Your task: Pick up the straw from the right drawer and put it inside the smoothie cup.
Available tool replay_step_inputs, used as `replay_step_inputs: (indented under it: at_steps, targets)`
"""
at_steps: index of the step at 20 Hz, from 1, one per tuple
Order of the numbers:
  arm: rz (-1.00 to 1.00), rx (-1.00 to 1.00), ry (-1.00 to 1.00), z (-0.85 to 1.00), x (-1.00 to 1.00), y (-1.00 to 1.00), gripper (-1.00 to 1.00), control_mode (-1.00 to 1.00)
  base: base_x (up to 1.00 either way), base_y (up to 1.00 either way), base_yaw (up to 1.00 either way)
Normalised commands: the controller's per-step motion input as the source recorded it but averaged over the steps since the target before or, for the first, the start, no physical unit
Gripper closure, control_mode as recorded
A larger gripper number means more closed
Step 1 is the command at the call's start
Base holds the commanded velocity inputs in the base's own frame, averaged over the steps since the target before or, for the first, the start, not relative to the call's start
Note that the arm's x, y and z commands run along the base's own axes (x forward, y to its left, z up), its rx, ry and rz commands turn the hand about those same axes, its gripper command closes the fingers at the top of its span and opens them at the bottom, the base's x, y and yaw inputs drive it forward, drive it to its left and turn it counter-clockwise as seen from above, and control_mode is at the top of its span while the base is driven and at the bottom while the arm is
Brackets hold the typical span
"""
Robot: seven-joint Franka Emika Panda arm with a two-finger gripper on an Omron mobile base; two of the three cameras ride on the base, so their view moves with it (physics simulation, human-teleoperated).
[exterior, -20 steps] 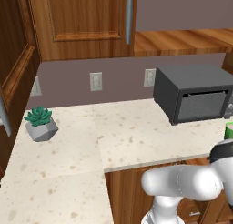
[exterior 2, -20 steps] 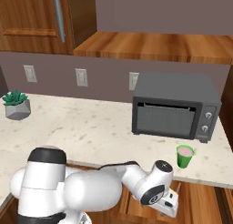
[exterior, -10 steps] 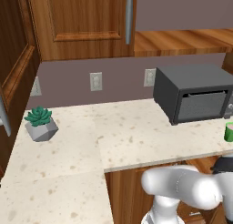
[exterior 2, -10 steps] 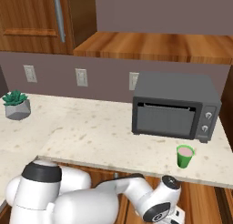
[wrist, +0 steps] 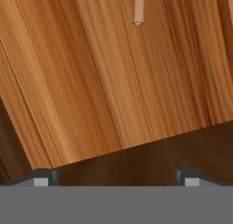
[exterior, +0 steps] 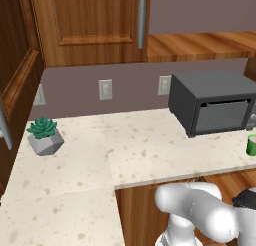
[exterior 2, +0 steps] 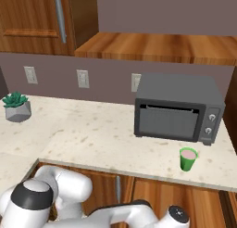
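While end effector [wrist: 116, 177] hangs wide open and empty over drawer wood, straw [wrist: 138, 8] ahead, smoothie cup [exterior 2: 187, 159] on counter [exterior 2: 92, 134]

The white arm [exterior 2: 115, 213] reaches low below the counter edge; its gripper [wrist: 116, 175] has jaws spread wide, holding nothing.

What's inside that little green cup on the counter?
The green cup shows a pale pink filling at its top, like a smoothie, with no straw in it. Its wall hides how deep the filling goes. A straw lies on a wooden surface ahead of the open hand.
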Motion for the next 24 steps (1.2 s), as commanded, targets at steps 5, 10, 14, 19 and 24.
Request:
replay_step_inputs:
  at_steps: [5, 10, 14, 19, 24]
  targets:
    - [-0.06, 0.0, 0.01, 0.22, -0.03, -0.05, -1.0, -1.0, 0.0, 0.0, 0.0]
    - [-0.06, 0.0, 0.01, 0.38, 0.66, 0.0, -1.0, -1.0, 0.0, 0.0, 0.0]
    - [-0.05, 0.0, 0.0, 0.07, 0.57, -0.01, -1.0, -1.0, 0.0, 0.0, 0.0]
    - [-0.01, 0.0, -0.02, -0.14, 0.44, -0.11, -1.0, -1.0, 0.0, 0.0, 0.0]
    - [-0.01, 0.0, -0.01, -0.31, 0.46, -0.16, -1.0, -1.0, 0.0, 0.0, 0.0]
